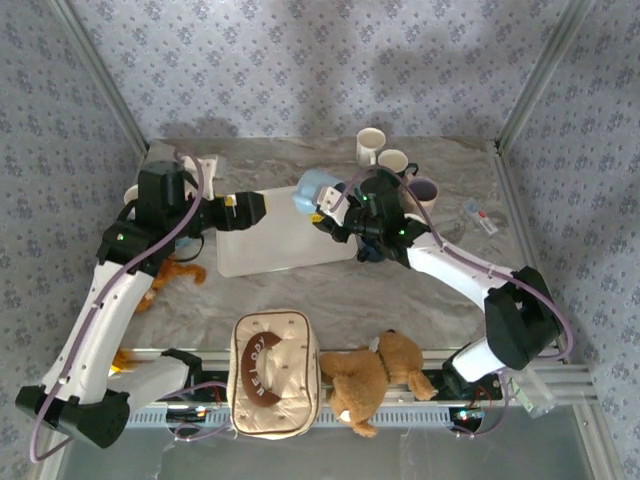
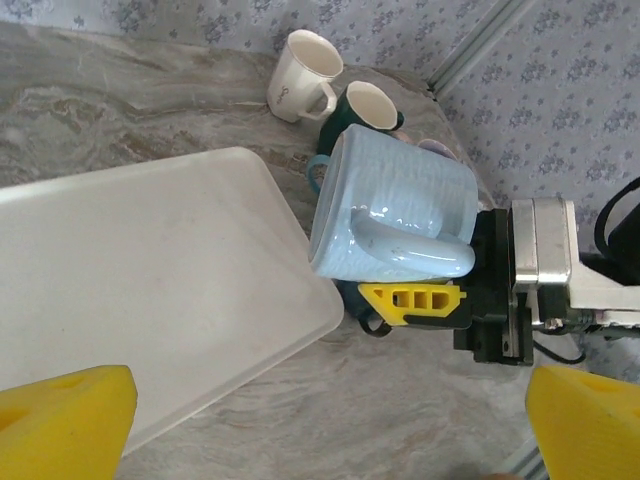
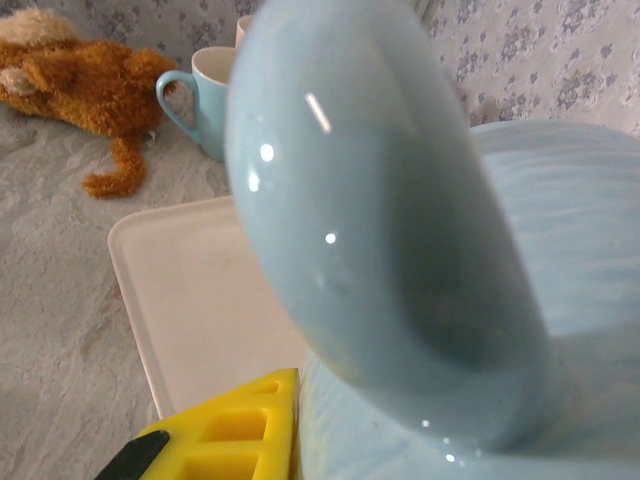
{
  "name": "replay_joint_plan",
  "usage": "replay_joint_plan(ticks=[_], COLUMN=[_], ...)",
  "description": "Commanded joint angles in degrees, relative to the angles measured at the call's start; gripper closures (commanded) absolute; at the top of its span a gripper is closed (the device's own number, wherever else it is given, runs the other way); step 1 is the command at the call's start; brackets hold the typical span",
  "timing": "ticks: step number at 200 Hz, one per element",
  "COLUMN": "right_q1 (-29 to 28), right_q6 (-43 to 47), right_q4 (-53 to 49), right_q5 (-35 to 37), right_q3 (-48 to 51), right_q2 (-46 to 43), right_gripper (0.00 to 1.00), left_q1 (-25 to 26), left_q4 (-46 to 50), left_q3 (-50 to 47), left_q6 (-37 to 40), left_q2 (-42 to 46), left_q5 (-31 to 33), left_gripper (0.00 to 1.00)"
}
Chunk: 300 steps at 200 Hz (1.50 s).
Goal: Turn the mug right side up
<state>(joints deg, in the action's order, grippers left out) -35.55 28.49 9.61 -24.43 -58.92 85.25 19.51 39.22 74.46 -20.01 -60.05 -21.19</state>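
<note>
Mug (image 1: 312, 190), light blue, hangs sideways off the table over the far right corner of the tray (image 1: 270, 250), clamped in the right gripper (image 1: 332, 208). Left gripper (image 1: 252, 208) stands wide open over the tray, near the mug and not touching it. In the left wrist view one yellow finger (image 2: 415, 300) sits under the handle; the other is hidden. The right wrist view is blurred at close range and the mug's mouth cannot be made out. Cups (image 1: 392, 160) crowd the far edge behind.
</note>
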Motion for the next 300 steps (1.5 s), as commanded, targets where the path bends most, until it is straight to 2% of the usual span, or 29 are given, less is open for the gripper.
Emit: replay_joint_plan(ticks=[1,33,67,106,152,185,224,244,267,300], right_q1=[-0.6,-0.5,-0.1,0.8,7.2,13.5,20.0,23.1,27.0,28.3], right_q6=[2.8,1.0,-5.9,-21.0,-38.3,-47.8,-54.7,-55.7,-56.0,-57.1], right_q4=[1.1,-3.1,-11.9,-24.2,-38.7,-49.1,-60.8,-64.9,-66.7,-69.2], right_q5=[1.2,2.4,5.3,14.3,20.9,20.3,18.6,19.0,16.3,15.0], right_q3=[-4.1,-4.8,-8.3,-13.2,-17.4,-19.3,-21.9,-22.4,-22.6,-23.4], right_q2=[-4.1,-6.4,-9.2,-12.6,-16.1,-16.8,-16.6,-16.2,-14.8,-12.8], right_gripper=[1.0,1.0,1.0,1.0,1.0,1.0,1.0,1.0,1.0,1.0], left_q1=[0.0,0.0,0.0,0.0,0.2,0.6,1.1,1.6,2.1,3.0], left_q4=[-4.6,-7.0,-10.5,-13.6,-13.6,-15.0,-15.6,-15.9,-15.8,-14.5], left_q3=[-1.6,-3.5,-6.0,-8.3,-8.6,-9.7,-9.5,-9.2,-8.7,-8.0], left_q6=[4.7,7.6,12.1,11.9,10.8,11.5,11.6,11.6,11.9,12.6], left_q2=[0.7,0.4,1.1,0.8,-0.9,-1.4,-2.9,-3.7,-4.7,-5.2], left_q5=[-1.2,-2.3,-2.7,-2.9,-3.2,-3.1,-2.8,-2.8,-2.8,-2.0], left_gripper=[0.01,0.01,0.01,0.0,0.0,0.0,0.01,0.01,0.01,0.0])
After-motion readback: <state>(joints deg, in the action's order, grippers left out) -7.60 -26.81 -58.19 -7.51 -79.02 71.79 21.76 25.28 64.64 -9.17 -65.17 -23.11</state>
